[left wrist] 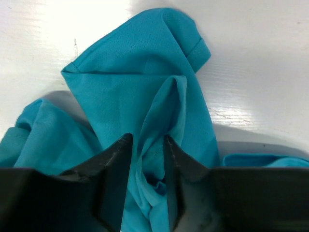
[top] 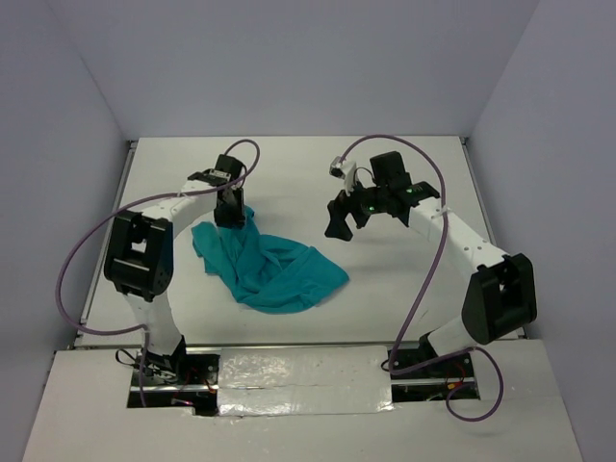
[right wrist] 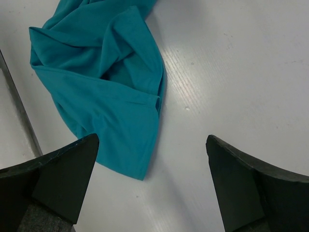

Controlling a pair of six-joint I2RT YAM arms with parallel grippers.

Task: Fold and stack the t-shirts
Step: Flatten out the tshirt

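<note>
Left end effector [left wrist: 147, 186] pointing down, around bunched teal t-shirt [left wrist: 135, 101] fold.

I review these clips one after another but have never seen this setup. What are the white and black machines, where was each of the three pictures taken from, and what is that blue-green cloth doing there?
They are two robot arms bolted at the near edge of a white table. The wide picture looks down from above and behind them; the other two come from cameras on each wrist, so the dark wedges at the bottom are that arm's own fingers.

The only loose thing is a crumpled plain teal cloth t-shirt, not yet folded.

The left gripper is down on the shirt's far edge with a ridge of fabric between its narrowed fingers; a firm pinch cannot be confirmed. The right gripper hangs wide open above bare table beside the shirt, holding nothing.
</note>
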